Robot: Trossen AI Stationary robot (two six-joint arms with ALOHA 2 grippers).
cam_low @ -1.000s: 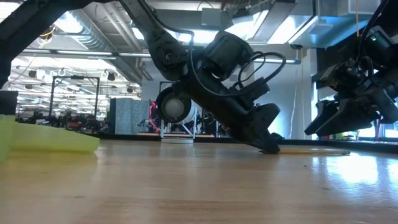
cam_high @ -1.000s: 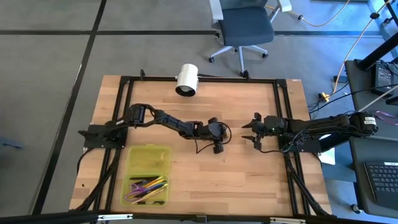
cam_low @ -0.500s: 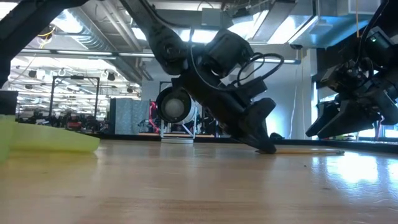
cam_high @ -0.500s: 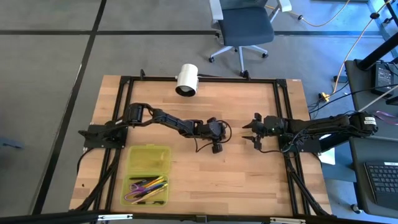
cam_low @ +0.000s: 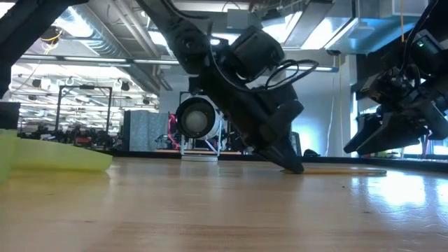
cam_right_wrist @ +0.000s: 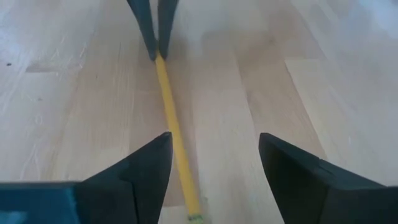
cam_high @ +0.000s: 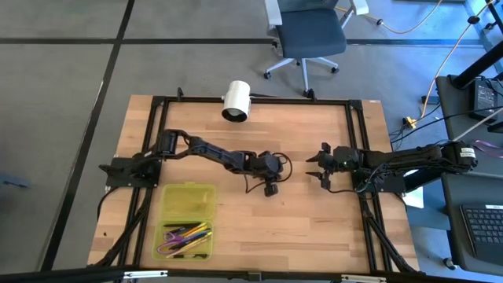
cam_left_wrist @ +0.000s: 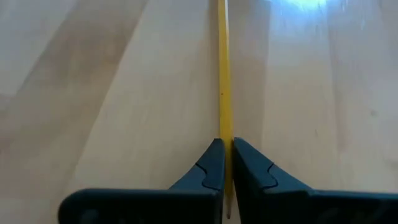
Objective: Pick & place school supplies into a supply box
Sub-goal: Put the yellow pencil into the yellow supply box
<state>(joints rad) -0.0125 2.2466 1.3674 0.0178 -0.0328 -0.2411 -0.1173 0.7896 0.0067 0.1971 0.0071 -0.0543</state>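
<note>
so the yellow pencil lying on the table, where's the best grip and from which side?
Come from above, near one end, fingers across its thin shaft: the yellow pencil lies flat on the wood. The left claw is pinched on it that way. The right claw hangs open over the other end.

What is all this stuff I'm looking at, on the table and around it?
Yellow pencil: one, lying flat on the table's middle, between the two grippers.
Supply box: one, translucent yellow-green, open, at the table's front left.
Pens and pencils: several, purple, yellow, orange and black, lying in the box's nearer half.
White cylinder: one, at the table's far edge.
Wooden table: one, light wood with a black frame.
Office chair: one, grey, on the floor beyond the table.
Left gripper: black, fingers closed on the pencil's end, at the table's middle.
Right gripper: black, fingers open, above the pencil's other end.
</note>
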